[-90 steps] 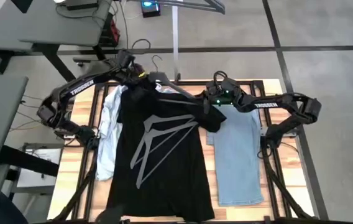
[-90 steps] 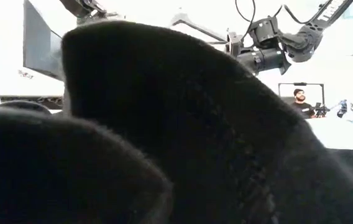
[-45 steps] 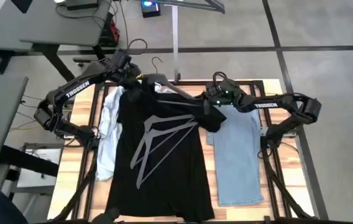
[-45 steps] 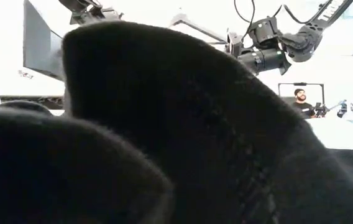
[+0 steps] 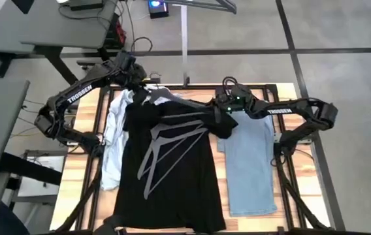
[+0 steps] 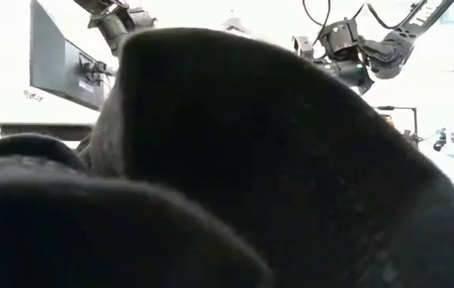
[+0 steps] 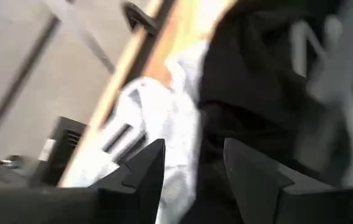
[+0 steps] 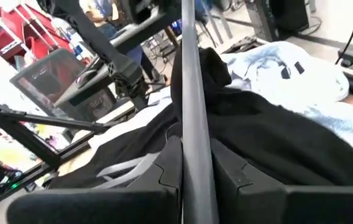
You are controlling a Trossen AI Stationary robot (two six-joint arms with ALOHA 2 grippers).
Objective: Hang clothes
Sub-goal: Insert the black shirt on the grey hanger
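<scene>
Gripping a grey hanger [image 8: 192, 124] inside the black t-shirt [image 5: 169, 163], the right claw [image 5: 219, 112] is clamped. The left claw [image 7: 189, 168] hovers open by the collar. Uneven lifting could slide the t-shirt off.

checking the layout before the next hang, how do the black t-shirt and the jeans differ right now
The black t-shirt has grey hangers lying on it, and both arms reach to its top edge: the right gripper is shut on a hanger's bar, the left gripper open. The jeans lie bare and untouched. The t-shirt overlaps the pale shirt; the jeans lie clear of that shirt. Both lie spread on the table.
</scene>
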